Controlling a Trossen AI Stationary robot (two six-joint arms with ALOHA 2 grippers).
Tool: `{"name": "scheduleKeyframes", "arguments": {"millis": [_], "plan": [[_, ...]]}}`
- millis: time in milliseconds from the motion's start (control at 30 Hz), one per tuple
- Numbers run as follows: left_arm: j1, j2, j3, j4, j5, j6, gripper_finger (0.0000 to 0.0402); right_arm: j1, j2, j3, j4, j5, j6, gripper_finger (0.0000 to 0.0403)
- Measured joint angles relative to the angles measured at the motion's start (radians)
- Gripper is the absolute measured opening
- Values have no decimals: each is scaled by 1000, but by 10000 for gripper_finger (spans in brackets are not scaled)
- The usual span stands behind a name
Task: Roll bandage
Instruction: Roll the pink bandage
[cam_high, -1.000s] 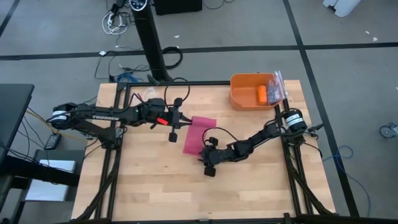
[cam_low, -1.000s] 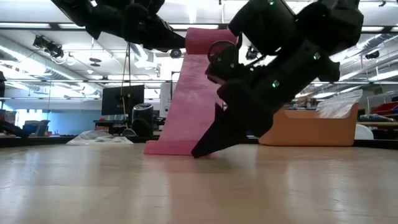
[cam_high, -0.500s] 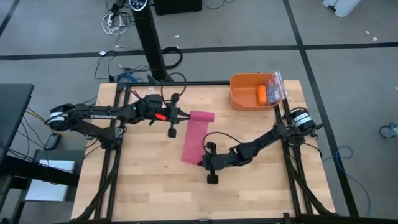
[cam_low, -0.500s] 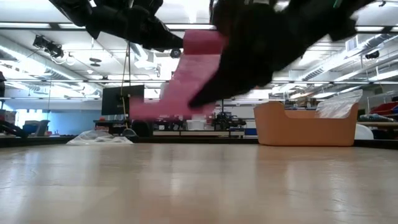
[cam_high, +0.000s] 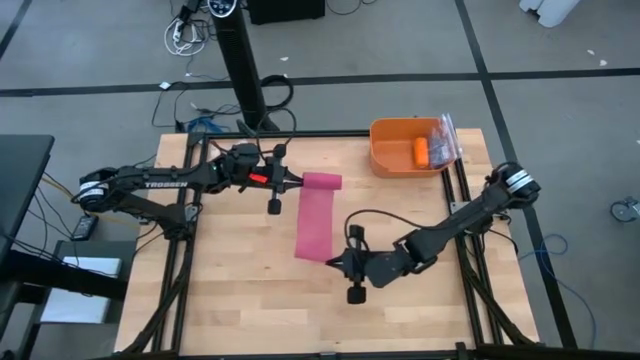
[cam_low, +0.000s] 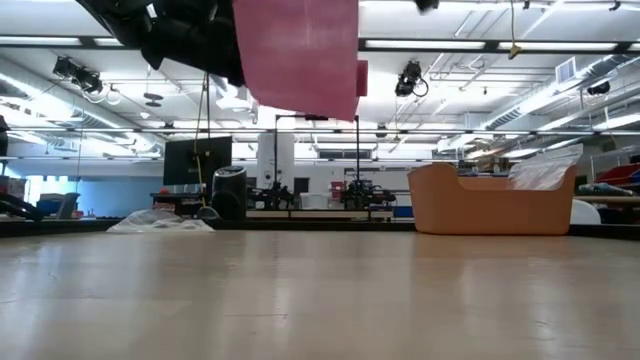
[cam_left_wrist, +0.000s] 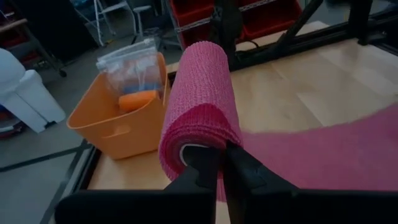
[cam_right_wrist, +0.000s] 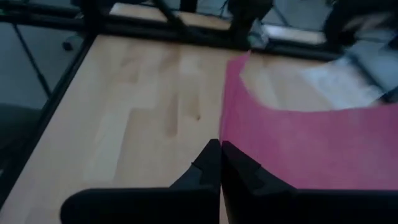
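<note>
Magenta-pink stretchy fabric bandage spans the middle of the wooden tabletop, lifted clear of it. Its rolled end is clamped in the left gripper, toward the far edge; its loose end is pinched by the right gripper, fingers together, nearer the front edge.

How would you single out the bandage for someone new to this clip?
Above the wooden table, between the two arms, runs the bandage: a magenta-pink strip, one end rolled at the left gripper, the other at the right gripper. The only other roll is orange, inside the orange bin.
</note>
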Motion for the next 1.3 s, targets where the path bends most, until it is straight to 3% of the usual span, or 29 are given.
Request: {"name": "scheduleKeyframes", "arguments": {"millis": [167,333,500,833,1300], "plan": [[4,0,0,-7,0,0,13,7,-14,110,-80,62,-51,1],[37,0,0,11,3,-13,13,36,-14,183,-107,55,-59,1],[81,0,0,96,122,-85,13,89,-1,183,-134,55,1,0],[134,-2,0,234,321,-276,13,109,17,127,-219,53,158,0],[183,-34,0,366,347,-477,13,96,17,-15,-171,-66,310,0]]}}
